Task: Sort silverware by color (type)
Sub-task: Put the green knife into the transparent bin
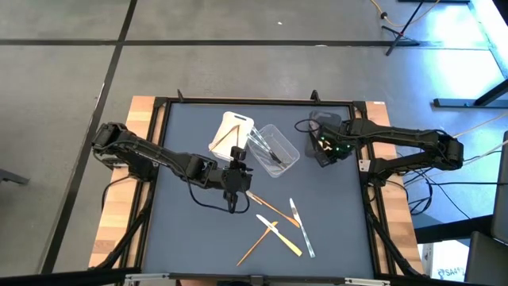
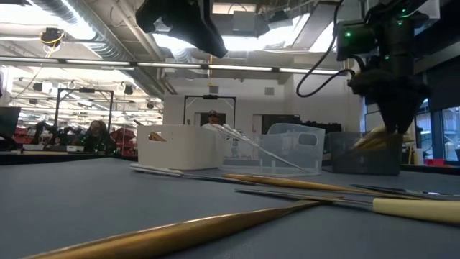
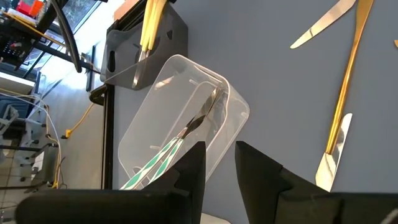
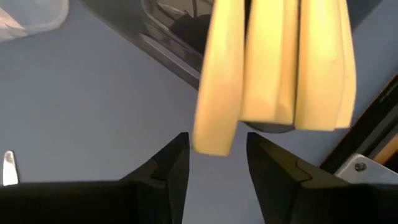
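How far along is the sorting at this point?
Mostly started, not finished. Sorted: pieces sit in the white tub, the clear tub and yellow handles in the grey tub. In hand: the right gripper, open, sits over the grey tub; the left gripper looks empty. Left: about five loose pieces on the mat.

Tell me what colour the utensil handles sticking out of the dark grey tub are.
Pale yellow handles, clearest in the right wrist view.
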Controlling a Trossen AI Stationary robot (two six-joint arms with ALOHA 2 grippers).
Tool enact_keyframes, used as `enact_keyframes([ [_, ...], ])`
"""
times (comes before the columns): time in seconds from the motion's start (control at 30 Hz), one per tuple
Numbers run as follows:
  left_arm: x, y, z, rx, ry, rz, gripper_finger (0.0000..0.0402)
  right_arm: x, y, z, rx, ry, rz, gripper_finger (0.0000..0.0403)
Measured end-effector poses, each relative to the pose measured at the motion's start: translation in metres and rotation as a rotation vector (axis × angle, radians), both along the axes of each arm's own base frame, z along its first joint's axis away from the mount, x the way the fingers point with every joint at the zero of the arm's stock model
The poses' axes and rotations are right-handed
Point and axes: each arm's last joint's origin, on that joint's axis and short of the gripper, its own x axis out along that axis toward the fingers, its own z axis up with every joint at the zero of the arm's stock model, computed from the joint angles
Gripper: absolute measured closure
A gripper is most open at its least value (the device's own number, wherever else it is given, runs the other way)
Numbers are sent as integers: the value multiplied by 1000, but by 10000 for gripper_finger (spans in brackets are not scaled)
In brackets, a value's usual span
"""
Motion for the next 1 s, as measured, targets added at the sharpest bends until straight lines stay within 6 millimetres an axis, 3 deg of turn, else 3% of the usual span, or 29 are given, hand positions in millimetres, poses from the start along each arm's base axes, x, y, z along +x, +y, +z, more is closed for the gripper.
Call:
enact_keyframes([
  [0.47,0,0,0,-1,-1,1,321,-8,4,5,34,0,1,256],
  [0.77,0,0,0,-120,-35,54,321,-28,12,29,15,-190,15,256],
  [1.0,-4,6,-7,-261,65,46,321,-41,17,52,-80,-447,26,256],
])
